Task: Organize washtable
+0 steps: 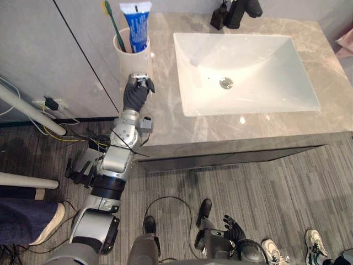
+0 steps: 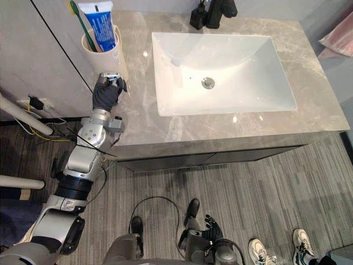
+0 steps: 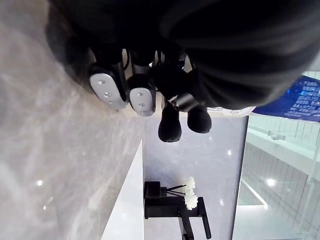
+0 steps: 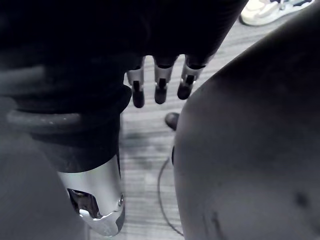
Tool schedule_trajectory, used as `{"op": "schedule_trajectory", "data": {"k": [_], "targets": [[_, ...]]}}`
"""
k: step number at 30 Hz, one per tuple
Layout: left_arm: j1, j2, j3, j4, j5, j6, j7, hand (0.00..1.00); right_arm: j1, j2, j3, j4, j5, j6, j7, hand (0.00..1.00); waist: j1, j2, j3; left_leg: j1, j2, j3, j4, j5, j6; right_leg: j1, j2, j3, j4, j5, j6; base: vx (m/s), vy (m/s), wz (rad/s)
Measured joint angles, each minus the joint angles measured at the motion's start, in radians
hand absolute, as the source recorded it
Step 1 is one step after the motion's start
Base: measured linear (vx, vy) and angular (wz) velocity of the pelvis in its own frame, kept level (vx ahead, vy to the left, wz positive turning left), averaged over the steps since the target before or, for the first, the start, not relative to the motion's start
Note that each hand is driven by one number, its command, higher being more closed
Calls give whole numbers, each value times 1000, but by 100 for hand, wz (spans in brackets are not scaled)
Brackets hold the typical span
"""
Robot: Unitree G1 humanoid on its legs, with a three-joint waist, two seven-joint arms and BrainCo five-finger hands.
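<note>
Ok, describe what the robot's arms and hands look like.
The left arm is silver-grey, built of rounded jointed segments; the left hand wears a dark ribbed cover. The right hand has silver fingers with dark tips and the same dark cover.

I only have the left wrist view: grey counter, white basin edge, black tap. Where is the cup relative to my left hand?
Observer: The cup stands just beyond the left hand, at the back left corner of the countertop.
Operator: What's in it?
Observer: A green toothbrush and a blue toothpaste tube, both standing up.
Operator: And the right hand?
Observer: The right hand hangs low over the floor, fingers open, away from the counter.
</note>
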Motion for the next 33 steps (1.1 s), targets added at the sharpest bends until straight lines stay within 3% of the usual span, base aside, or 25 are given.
{"op": "schedule_trajectory", "data": {"k": [6,12,33], "targets": [[-180,80,-22,130,-110,-3,5,100,0,-15,38,-32,6,-8,2,0,-3,-13,38,-48,2,-4,33,0,0,-30,0,-1,0,14,-10,-16,5,1],[-247,139,-42,150,-167,-15,20,100,0,-18,59,-48,10,-25,0,0,-10,-24,58,-94,4,-7,65,-1,1,-62,0,-2,0,18,-23,-18,15,1],[-315,158,-89,200,-206,-35,20,100,-3,-18,59,-48,43,-42,-2,0,-17,-31,77,-118,6,-8,98,-3,1,-73,0,-8,0,24,-49,-19,41,0]]}}
